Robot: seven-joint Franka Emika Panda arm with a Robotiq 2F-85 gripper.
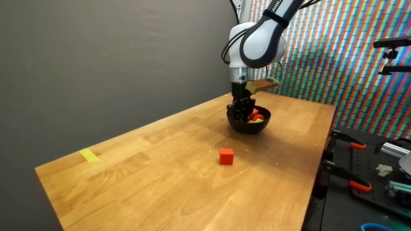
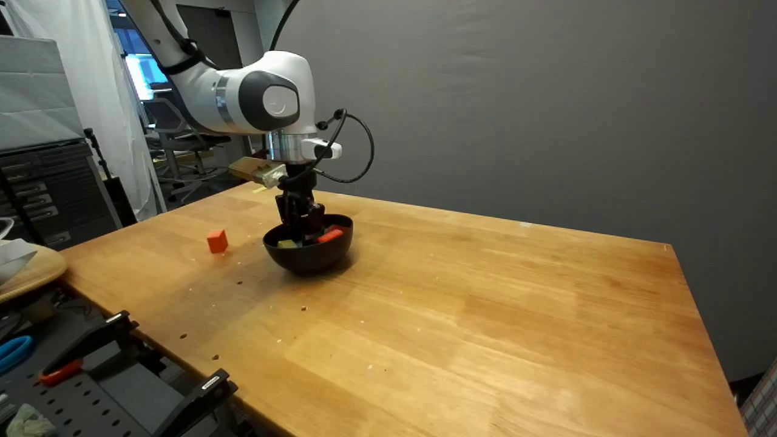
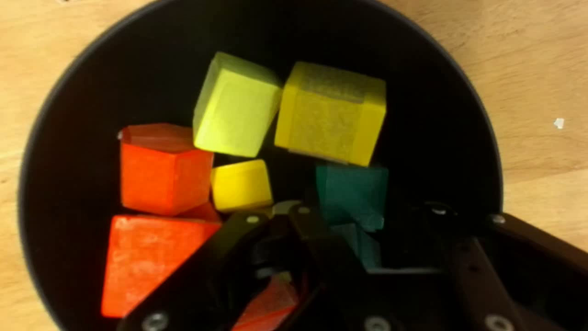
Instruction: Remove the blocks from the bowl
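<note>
Blocks (image 3: pixel 333 115): at least six in bowl (image 1: pixel 249 129), one red block (image 1: pixel 225 158) on table (image 1: pixel 144 183); jaws' grip unclear.

Lower end of the gripper (image 2: pixel 305 235) is lost against the dark bowl (image 2: pixel 308 262); its hold I cannot tell. In the wrist view the gripper partly hides a red block (image 3: pixel 269 305); the bottom edge crops the bowl.

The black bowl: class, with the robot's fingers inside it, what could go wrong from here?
The fingers are down inside the bowl, so a sideways move might catch its wall and drag it.
The red blocks and yellow blocks lie crowded nearby, so one could get knocked aside.
The dark green block barely stands out against the black inside, so its grasp may be misjudged.
</note>
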